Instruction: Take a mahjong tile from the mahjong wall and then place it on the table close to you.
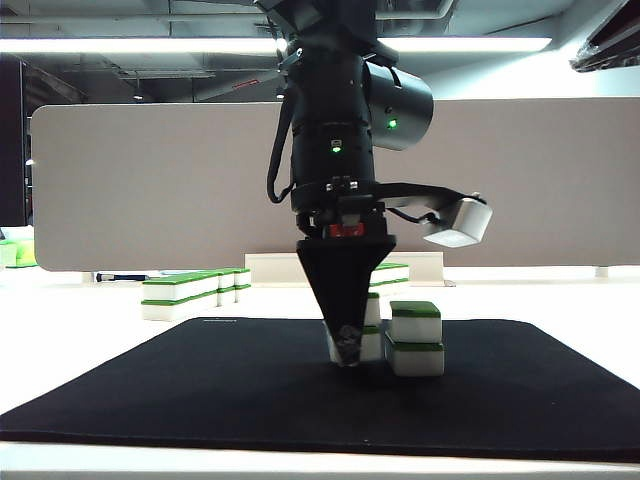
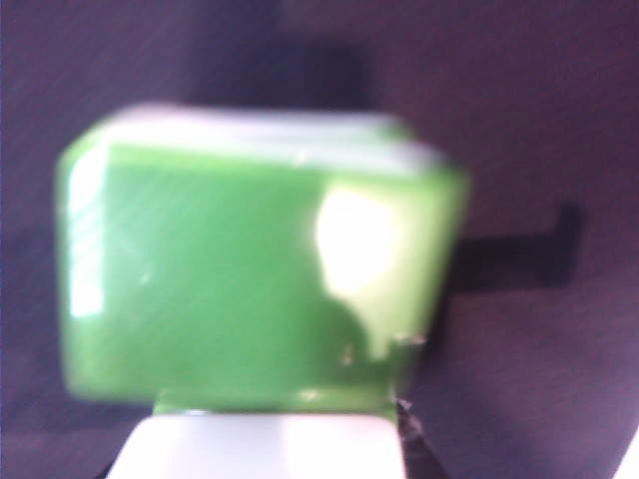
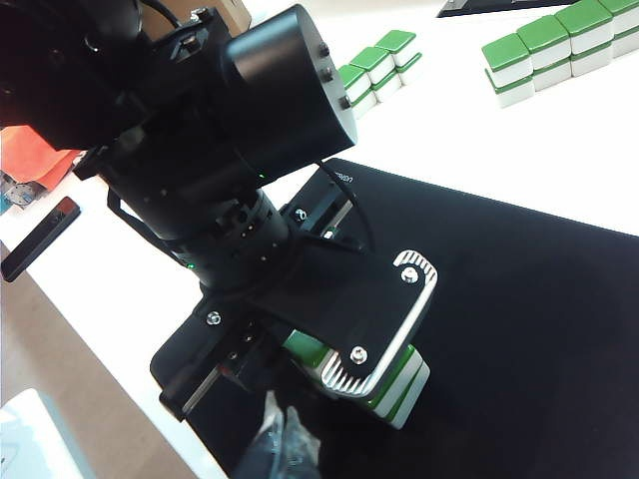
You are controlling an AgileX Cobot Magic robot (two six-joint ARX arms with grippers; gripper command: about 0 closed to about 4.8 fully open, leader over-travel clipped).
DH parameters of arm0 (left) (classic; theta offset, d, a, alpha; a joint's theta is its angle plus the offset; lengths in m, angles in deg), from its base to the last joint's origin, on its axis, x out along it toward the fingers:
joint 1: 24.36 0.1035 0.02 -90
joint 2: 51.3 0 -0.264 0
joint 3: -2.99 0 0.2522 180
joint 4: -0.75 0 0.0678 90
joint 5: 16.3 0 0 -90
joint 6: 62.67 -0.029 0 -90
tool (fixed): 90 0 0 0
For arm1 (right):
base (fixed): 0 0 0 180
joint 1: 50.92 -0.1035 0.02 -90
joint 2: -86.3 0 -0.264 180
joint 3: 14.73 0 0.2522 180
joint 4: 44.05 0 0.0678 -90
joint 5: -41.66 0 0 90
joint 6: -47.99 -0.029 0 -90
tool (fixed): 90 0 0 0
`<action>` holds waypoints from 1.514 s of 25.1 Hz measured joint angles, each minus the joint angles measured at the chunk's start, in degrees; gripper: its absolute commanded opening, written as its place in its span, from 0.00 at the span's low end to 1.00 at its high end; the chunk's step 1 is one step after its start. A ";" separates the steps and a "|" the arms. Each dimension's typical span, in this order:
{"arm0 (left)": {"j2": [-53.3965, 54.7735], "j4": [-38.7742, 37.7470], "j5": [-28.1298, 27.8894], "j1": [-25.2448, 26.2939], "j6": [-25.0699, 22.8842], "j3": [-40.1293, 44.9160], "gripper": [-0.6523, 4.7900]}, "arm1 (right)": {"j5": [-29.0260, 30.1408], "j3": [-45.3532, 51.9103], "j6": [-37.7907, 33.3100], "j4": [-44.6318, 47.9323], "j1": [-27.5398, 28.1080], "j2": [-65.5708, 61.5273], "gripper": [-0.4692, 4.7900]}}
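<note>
The mahjong wall [image 1: 415,340] is a short row of green-topped white tiles, two high, on a black mat [image 1: 200,380]; the right wrist view shows it [image 3: 404,387] under the left arm. My left gripper [image 1: 347,350] points down at the wall's near end. In the left wrist view it [image 2: 270,457] is shut on a white mahjong tile [image 2: 265,444], just above a blurred green tile top [image 2: 250,279]. My right gripper [image 3: 285,444] is held up high off to the side with its fingertips pressed together and nothing between them. The white table [image 1: 80,330] surrounds the mat.
Two more rows of green-topped tiles stand on the table behind the mat [image 1: 190,288] [image 1: 390,272]; the right wrist view shows them too [image 3: 379,62] [image 3: 554,45]. A tall grey-beige partition [image 1: 150,180] closes the back.
</note>
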State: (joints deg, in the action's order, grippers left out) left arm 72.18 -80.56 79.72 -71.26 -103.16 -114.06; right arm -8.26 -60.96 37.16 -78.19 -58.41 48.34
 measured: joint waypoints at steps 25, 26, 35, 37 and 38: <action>1.99 1.81 -2.73 -0.35 1.70 -0.39 0.67 | 0.00 0.00 0.00 0.00 0.00 0.00 0.09; 1.92 1.64 -2.75 -0.39 1.73 -0.39 0.67 | 0.00 0.00 0.00 0.00 0.00 -0.02 0.09; 1.66 0.04 -2.69 -0.44 5.84 -0.66 0.82 | 0.00 0.00 0.00 0.00 0.00 0.00 0.09; 1.27 -0.48 -3.61 -0.09 6.51 -0.42 0.82 | 0.00 0.00 0.02 0.00 0.00 0.02 0.09; 0.81 -1.16 -3.85 0.00 6.71 -0.37 0.82 | 0.00 0.00 0.00 0.00 0.00 0.02 0.09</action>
State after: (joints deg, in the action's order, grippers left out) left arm 72.99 -81.71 75.88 -71.26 -96.45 -114.43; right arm -8.26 -60.96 37.16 -78.19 -58.41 48.36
